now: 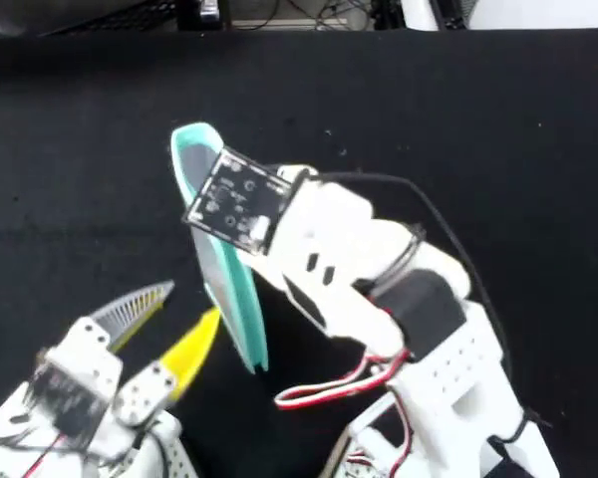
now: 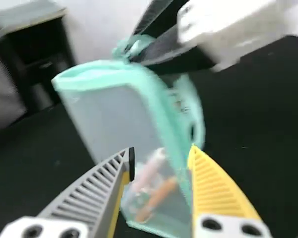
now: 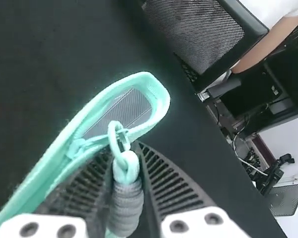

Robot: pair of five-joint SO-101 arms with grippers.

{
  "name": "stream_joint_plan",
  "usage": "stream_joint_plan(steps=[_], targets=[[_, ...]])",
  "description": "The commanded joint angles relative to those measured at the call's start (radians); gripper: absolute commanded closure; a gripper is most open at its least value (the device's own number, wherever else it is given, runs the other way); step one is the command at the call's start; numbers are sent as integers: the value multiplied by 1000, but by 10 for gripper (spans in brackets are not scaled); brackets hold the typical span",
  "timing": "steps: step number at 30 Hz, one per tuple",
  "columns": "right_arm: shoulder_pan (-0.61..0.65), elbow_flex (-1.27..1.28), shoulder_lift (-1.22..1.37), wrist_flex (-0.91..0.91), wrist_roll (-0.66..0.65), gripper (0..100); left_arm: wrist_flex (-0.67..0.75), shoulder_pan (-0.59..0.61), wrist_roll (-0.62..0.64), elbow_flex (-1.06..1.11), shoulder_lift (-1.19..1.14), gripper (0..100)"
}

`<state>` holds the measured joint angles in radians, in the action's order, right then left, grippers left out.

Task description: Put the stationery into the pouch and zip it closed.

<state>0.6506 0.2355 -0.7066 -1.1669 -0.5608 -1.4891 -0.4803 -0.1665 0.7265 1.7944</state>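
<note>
We judge the zipping step in hand: orange and pink pens [image 2: 151,191] already lie inside the mint-green, clear-sided zip pouch [image 1: 231,291]. Our right gripper [image 3: 126,148] is clamped on the mint cord zipper pull [image 3: 121,163] between its fingers. Our left gripper [image 1: 189,304] is part open, the pouch's far end between its fingers, ungripped. Next it should pinch that end to brace the pull. The left wrist view gives the pens, edge-on from above; the right wrist view gives the clamped pull, covered by the arm from above.

Teal pouch [image 2: 109,114] beyond spread jaws
</note>
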Motion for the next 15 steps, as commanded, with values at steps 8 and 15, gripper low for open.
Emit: stream_joint_plan(steps=[8,15], targets=[[-8,-81,16,-80,9,986,198,-24,68,185,-5,755],[-8,-156,16,-153,9,986,384,166,104,308,-9,755]])
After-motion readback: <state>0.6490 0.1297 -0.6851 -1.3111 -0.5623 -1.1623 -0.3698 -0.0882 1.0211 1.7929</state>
